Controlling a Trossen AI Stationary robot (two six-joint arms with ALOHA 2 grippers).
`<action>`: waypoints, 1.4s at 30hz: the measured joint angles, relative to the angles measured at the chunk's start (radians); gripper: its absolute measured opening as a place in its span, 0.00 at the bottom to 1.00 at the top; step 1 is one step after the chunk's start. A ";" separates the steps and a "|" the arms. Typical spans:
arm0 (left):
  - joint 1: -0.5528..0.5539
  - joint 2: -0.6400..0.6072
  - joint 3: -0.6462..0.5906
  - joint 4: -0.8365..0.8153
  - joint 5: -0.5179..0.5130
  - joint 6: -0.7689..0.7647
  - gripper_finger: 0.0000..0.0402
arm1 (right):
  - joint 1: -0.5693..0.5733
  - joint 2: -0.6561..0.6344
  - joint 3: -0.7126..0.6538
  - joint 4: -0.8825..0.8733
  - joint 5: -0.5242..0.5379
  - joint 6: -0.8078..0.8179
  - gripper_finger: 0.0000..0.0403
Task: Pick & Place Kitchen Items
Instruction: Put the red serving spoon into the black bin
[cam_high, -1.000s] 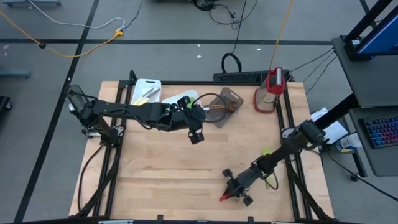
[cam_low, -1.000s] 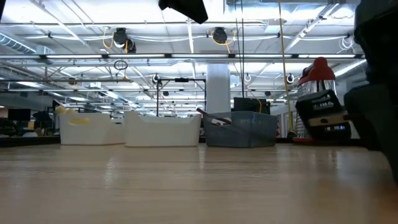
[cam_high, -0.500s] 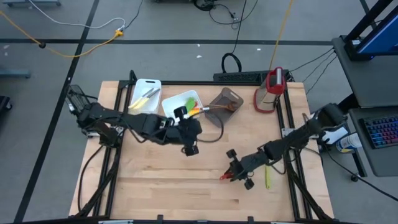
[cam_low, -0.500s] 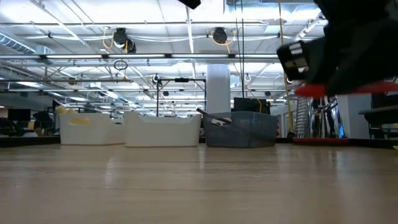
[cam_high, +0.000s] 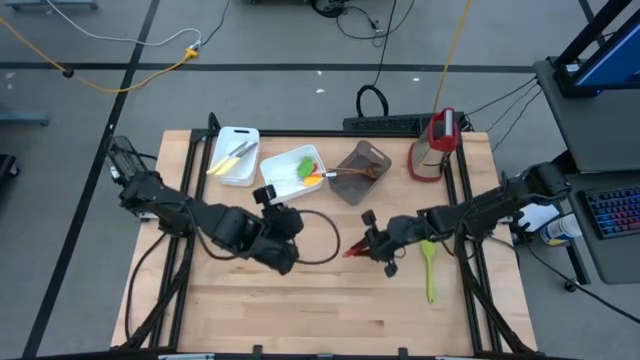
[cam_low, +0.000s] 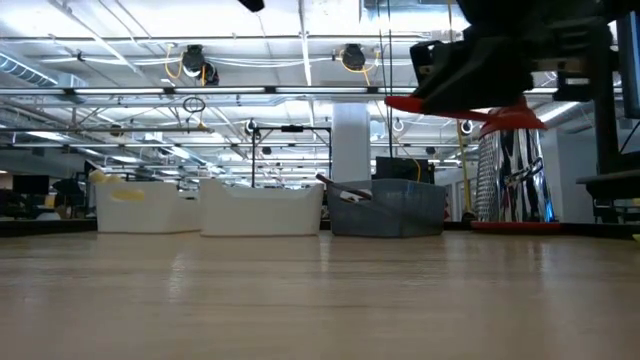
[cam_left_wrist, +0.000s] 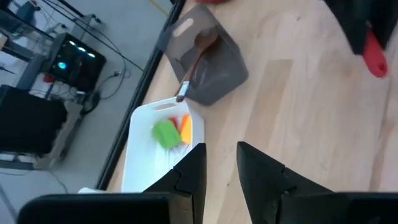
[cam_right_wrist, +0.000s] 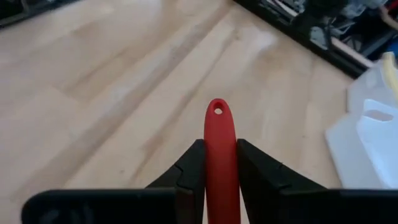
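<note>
My right gripper (cam_high: 368, 243) is shut on a red utensil (cam_right_wrist: 217, 143) above the middle of the table. The utensil also shows in the low view (cam_low: 430, 103), well above the tabletop. My left gripper (cam_high: 290, 216) is open and empty; it sits left of centre and points toward the bins. A green utensil (cam_high: 430, 272) lies flat on the table near the right edge. The middle white bin (cam_high: 283, 172) holds green and orange utensils (cam_left_wrist: 172, 132). A wooden spoon (cam_left_wrist: 194, 62) leans in the grey bin (cam_high: 372, 156). Pale utensils lie in the left white bin (cam_high: 245, 135). My right gripper pinches the red utensil's handle (cam_right_wrist: 217, 155) between its two fingers. The handle runs along the fingers, and its free end with the hole (cam_right_wrist: 217, 111) sticks out past the fingertips. The fingers lie about level and point toward the table's left. The utensil is lifted clear.
A red-and-silver appliance (cam_high: 435, 145) stands at the far right, beside the grey bin. A black cable loops on the table by my left arm (cam_high: 322, 240). Bare wood lies along the near half of the table (cam_high: 300, 300).
My right gripper has carried the red utensil up from the table's near edge toward the far side and the middle, turning to point left. This has uncovered the green utensil. My left arm has drawn back from the middle white bin toward the near left and folded.
</note>
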 joint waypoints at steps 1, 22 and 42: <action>-0.006 0.000 -0.013 -0.002 -0.006 -0.006 0.23 | -0.014 0.000 0.000 0.003 -0.003 -0.014 0.15; 0.018 -0.416 -0.809 0.801 0.170 -0.030 0.23 | -0.396 0.026 0.009 0.298 -0.392 -0.170 0.16; 0.111 -0.421 -0.868 0.891 0.267 -0.021 0.23 | -0.725 0.348 0.170 0.327 -0.551 -0.197 0.16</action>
